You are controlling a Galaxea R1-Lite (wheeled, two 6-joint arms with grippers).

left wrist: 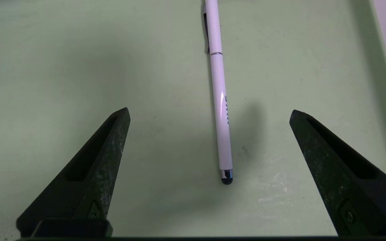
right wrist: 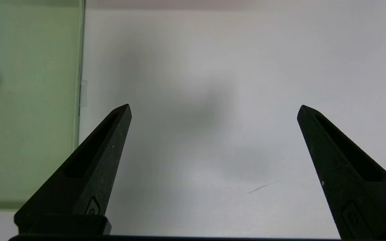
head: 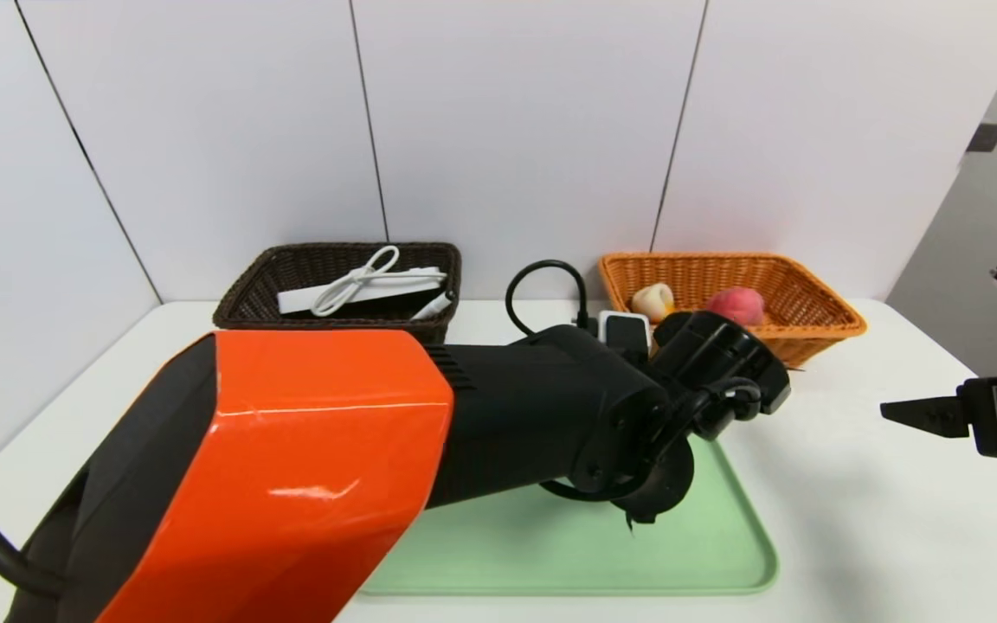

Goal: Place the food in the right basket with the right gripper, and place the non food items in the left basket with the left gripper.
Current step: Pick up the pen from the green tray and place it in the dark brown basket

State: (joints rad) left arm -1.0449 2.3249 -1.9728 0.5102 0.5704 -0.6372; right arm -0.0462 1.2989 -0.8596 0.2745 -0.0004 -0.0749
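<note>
A thin white pen [left wrist: 221, 110] lies on the green tray [left wrist: 79, 67]. My left gripper [left wrist: 209, 110] hangs open just above it, one finger on each side of its dark-tipped end, touching nothing. In the head view my left arm hides the pen. The dark brown left basket [head: 247, 303] holds the white power strip [head: 360, 290] and a coiled white cable [head: 434, 305]. The orange right basket [head: 819, 303] holds the peach [head: 736, 305] and the bun [head: 654, 300]. My right gripper [right wrist: 213, 106] is open and empty over bare table right of the tray.
The green tray [head: 706, 536] lies at the front middle of the white table [head: 853, 519], with both baskets against the back wall. My orange left arm [head: 291, 459] stretches across the tray. The tray's raised rim [right wrist: 79, 100] is beside my right gripper.
</note>
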